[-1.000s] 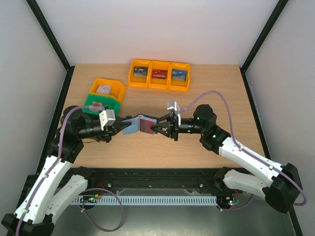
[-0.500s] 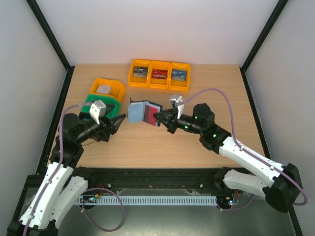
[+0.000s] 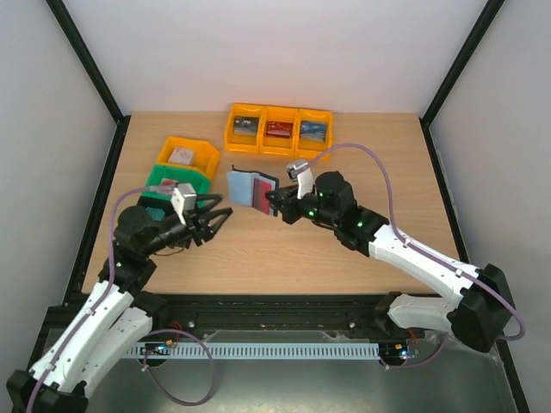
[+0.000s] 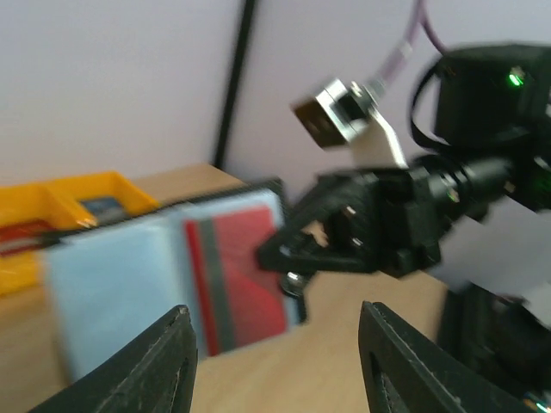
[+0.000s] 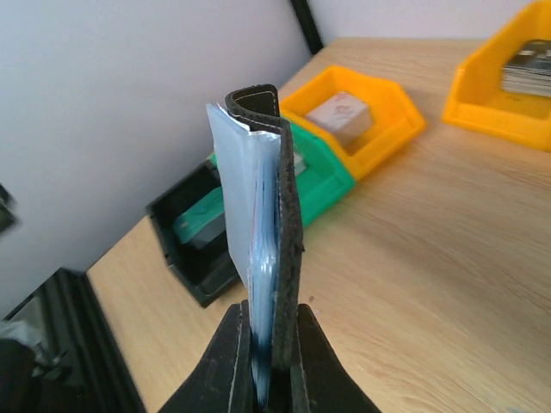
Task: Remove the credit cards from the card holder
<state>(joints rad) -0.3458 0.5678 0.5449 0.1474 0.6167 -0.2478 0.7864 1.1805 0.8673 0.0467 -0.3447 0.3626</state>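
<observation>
The card holder point(image 3: 244, 187) hangs open above the table, black outside with grey-blue clear pockets point(image 4: 112, 288) inside. A red credit card point(image 4: 245, 275) with a dark stripe sits in its right-hand pocket; other cards do not show. My right gripper point(image 3: 274, 205) is shut on the holder's lower right edge, and the right wrist view shows the holder point(image 5: 277, 198) edge-on between the jaws of the right gripper point(image 5: 274, 361). My left gripper point(image 3: 219, 217) stands open a short way left of the holder, facing it, and the left gripper point(image 4: 280, 361) has nothing between its fingers.
A row of three yellow bins point(image 3: 278, 132) with cards in them stands at the back. On the left are a yellow bin point(image 3: 189, 157), a green bin point(image 3: 175, 182) and a black bin point(image 5: 194, 232), close behind the left gripper.
A second ago both grippers held the holder high over the table. The left gripper has let go and drawn back. The right gripper has shut and carried the holder down and toward the back.
</observation>
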